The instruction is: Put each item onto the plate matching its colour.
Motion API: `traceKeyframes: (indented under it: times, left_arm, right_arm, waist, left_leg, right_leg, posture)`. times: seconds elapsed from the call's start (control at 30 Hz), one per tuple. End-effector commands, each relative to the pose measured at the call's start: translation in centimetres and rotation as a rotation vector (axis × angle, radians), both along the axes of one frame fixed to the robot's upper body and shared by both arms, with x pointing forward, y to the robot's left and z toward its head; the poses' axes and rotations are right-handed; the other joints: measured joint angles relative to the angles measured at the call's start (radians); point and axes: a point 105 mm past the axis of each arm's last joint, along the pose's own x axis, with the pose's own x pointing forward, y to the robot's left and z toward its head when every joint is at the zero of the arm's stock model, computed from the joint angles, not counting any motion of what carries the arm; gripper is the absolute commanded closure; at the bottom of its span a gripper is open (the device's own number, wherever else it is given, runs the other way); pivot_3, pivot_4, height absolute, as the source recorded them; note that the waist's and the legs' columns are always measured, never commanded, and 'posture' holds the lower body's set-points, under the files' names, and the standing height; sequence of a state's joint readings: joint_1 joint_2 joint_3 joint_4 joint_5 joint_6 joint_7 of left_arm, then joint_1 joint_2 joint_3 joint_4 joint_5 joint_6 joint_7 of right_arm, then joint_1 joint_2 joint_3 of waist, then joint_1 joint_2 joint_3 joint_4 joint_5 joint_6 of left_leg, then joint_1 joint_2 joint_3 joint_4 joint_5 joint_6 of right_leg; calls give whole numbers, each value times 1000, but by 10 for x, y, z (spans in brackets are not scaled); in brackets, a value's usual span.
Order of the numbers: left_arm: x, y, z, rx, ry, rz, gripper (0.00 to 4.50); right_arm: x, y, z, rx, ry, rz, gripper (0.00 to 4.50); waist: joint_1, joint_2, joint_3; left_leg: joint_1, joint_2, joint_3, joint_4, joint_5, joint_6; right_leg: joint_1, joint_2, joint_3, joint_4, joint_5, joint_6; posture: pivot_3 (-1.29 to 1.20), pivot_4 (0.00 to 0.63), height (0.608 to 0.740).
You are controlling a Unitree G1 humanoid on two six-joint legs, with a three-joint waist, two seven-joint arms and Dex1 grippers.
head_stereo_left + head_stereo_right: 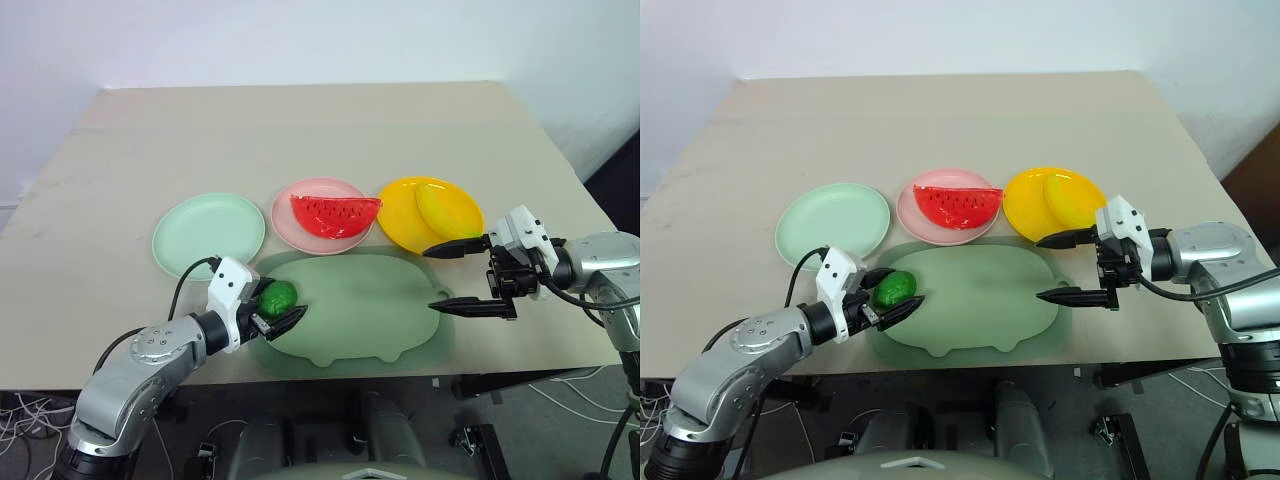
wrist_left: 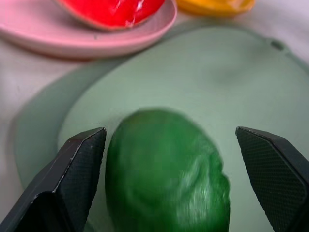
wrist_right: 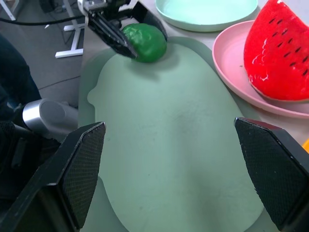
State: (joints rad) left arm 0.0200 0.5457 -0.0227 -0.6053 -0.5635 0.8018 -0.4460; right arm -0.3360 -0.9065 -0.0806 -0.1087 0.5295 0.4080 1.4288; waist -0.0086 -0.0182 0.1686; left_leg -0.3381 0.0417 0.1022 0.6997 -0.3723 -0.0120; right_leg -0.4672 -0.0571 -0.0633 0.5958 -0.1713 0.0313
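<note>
A beige table (image 1: 300,130) holds a large sage-green pig-shaped board (image 1: 360,310) near its front edge, used here as the landmark.

The left arm reaches in from the board's near left corner, forearm low and angled forward toward the board's middle. The left gripper (image 1: 276,306) points slightly downward with its two black fingers set either side of the green fruit (image 1: 278,296), which lies on the board's left end. In the left wrist view a gap shows between the fruit (image 2: 166,169) and each finger (image 2: 79,171), so the pincer is spread around the fruit, not clamped on it.

The right arm comes in from the board's right side, wrist bent so the right gripper (image 1: 462,277) points across toward the board's middle. Its fingers stand wide apart, one above the other, released and empty, hovering over the board's right edge.

Behind the board stand three plates in a row. The mint green plate (image 1: 208,235) is beyond the board's left end and bare. The pale pink plate (image 1: 322,215) is beyond the board's middle and carries the red watermelon wedge (image 1: 335,214). The bright yellow plate (image 1: 428,213) is beyond the board's right end, with the yellow banana (image 1: 448,209) lying on it.

The head views show all three plates and both arms. The left wrist view gives the close gap at the fruit. The right wrist view looks along the board's length (image 3: 174,145) to the left gripper (image 3: 128,26) straddling the fruit (image 3: 145,42), with the watermelon's black seeds (image 3: 280,48) plain.
</note>
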Motion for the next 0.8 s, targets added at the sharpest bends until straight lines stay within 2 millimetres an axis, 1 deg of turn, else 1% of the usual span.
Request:
traceKeyframes:
  times: [0.03, 0.1, 0.13, 0.2, 0.3, 0.4, 0.47, 0.53, 0.6, 0.7, 0.8]
  left_arm:
    - [4, 2, 6, 17, -22, 21, 779]
    - [6, 5, 4, 35, -12, 39, 1452]
    - [7, 4, 5, 35, -22, 42, 1718]
    - [12, 2, 10, 20, -55, 47, 1783]
    - [16, -8, 39, -99, -179, -10, 1783]
    - [21, -2, 66, -165, -288, -22, 1783]
    - [23, 2, 78, -190, -336, -28, 1783]
    - [37, 20, 89, -189, -378, 46, 1783]
    - [51, 42, 91, -144, -410, 124, 1783]
    - [67, 76, 70, -34, -376, 196, 1783]
    - [79, 105, 59, 30, -384, 274, 1783]
  right_arm:
    - [0, 7, 8, 19, -37, 26, 0]
    - [1, 8, 9, 23, -40, 25, 0]
    - [2, 8, 10, 25, -43, 23, 0]
    - [4, 8, 10, 25, -47, 22, 0]
    - [6, 10, 10, 28, -48, 22, 0]
    - [7, 11, 8, 30, -48, 22, 0]
    - [8, 12, 8, 32, -47, 22, 0]
    - [8, 13, 8, 38, -49, 22, 0]
    - [9, 16, 7, 48, -51, 22, 0]
    - [10, 16, 7, 49, -57, 14, 0]
    - [13, 14, 8, 61, -62, -10, 0]
  waist:
    - [0, 0, 0]
    - [1, 0, 0]
    - [0, 0, 0]
    - [0, 0, 0]
    - [2, 0, 0]
    - [2, 0, 0]
    - [2, 0, 0]
    - [1, 0, 0]
    - [1, 0, 0]
    - [-2, 0, 0]
    - [-1, 0, 0]
  left_leg:
    - [0, 0, 0, 0, 0, 0]
    - [0, 0, 0, 0, 0, 0]
    - [0, 0, 0, 0, 0, 0]
    - [0, 0, 0, 0, 0, 0]
    - [0, 0, 0, 0, 0, 0]
    - [0, -1, 0, 1, 0, 0]
    - [0, -1, 0, 1, 0, 0]
    - [0, -1, 0, 1, 0, 0]
    - [0, -1, 1, 1, 0, 0]
    - [0, 0, 1, 0, 0, 0]
    - [1, 0, 2, 1, 0, 0]
  right_leg:
    - [0, 0, 0, 0, 0, 0]
    - [0, 0, 0, 0, 0, 0]
    - [1, 0, 0, 0, 0, 0]
    - [1, 0, 0, 0, 0, 0]
    - [1, 0, 0, 0, 0, 0]
    - [1, 0, 0, 0, 0, 0]
    - [1, 0, 0, 0, 0, 0]
    - [1, 0, 0, 0, 0, 0]
    - [2, 0, 0, 0, 0, 0]
    - [3, 1, 0, 0, 0, 0]
    - [2, 1, -1, 0, 0, 0]
  posture:
    - [0, 150, 736]
    - [0, 150, 736]
    - [0, 150, 736]
    - [0, 150, 736]
    - [0, 150, 736]
    - [0, 150, 736]
    - [0, 150, 736]
    - [0, 150, 736]
    - [0, 150, 736]
    - [0, 150, 736]
    - [0, 150, 736]
